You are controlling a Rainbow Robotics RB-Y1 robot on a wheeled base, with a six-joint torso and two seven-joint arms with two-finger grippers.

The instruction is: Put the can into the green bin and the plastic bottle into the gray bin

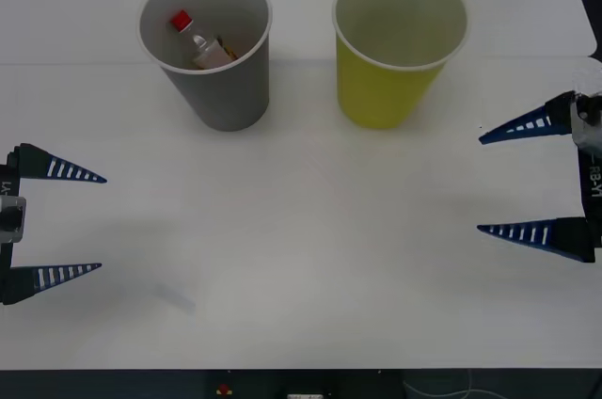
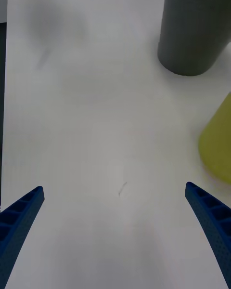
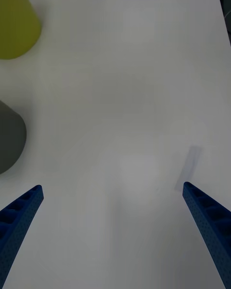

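The left pincer is waiting and the right one is moving at the edges of the white counter (image 1: 301,258) in the front view. Sitting at about nine o'clock, the left pincer (image 1: 102,223) is spreading its blue fingers wide around nothing, and the right pincer (image 1: 480,183) at about three o'clock is doing the same. Up toward eleven o'clock the gray bin (image 1: 212,46) is standing upright, and the plastic bottle (image 1: 199,41) is lying tilted inside it with its red cap leaning toward the wall. Just beside it, toward one o'clock, the green bin (image 1: 400,46) is standing upright; no can is visible inside it or on the counter. Judging by this, the bottle half is done, and the left arm is probably idling and the right one still moving well apart from the bins so as not to knock them.

Moving to the right wrist view, the right pincer (image 2: 114,191) is gaping over bare counter (image 2: 96,125), with the gray bin (image 2: 192,29) farther off and the green bin (image 2: 219,144) nearer, at the edge.

Turning to the left wrist view, the left pincer (image 3: 112,189) is likewise hanging spread above the counter (image 3: 130,101), with the green bin (image 3: 17,24) and the gray bin (image 3: 9,139) showing at one side, neither touching the fingers.
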